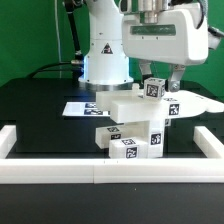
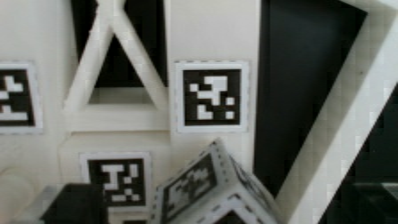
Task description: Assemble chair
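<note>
Arm [image 1: 104,45] upright at rear, wrist [image 1: 165,35] reaching forward, pointing down; fingers [image 1: 176,80] apparently spread wide, partly hidden.

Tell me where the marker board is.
In the exterior view, the marker board lies flat on the table, on the exterior view's left of the stacked chair parts and in front of the arm's base.

The black table [image 1: 40,110] carries a cluster of white chair parts [image 1: 130,125] near its middle, with the marker board [image 1: 78,107] lying flat just beside them on the exterior view's left. White border rails [image 1: 100,172] lie along its front and sides.
</note>
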You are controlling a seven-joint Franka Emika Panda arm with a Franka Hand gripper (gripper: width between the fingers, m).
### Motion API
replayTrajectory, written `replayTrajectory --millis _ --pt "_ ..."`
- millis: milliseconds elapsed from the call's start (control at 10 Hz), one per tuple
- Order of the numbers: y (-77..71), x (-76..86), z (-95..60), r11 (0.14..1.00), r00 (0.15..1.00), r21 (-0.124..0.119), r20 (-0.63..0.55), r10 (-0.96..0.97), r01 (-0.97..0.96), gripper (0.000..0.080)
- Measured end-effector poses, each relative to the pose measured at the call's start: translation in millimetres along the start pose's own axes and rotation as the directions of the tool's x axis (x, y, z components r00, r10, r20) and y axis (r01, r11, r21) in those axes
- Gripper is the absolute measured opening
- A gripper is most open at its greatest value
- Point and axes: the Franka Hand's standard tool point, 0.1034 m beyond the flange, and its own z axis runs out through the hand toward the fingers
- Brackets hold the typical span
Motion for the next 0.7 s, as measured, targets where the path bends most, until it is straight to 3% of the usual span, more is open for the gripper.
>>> replayTrajectory --millis 400,600,700 --pt "0.9 1.6 0.2 0.943 0.943 -0.002 -0.001 -0.333 0.333 0.0649" --pt "1.3 5.2 -1.2 0.856 0.857 -0.038 -0.016 -0.516 0.515 0.0649" --pt "1.1 7.1 -1.8 0.803 0.803 -0.040 -0.014 -0.596 0.595 0.0649"
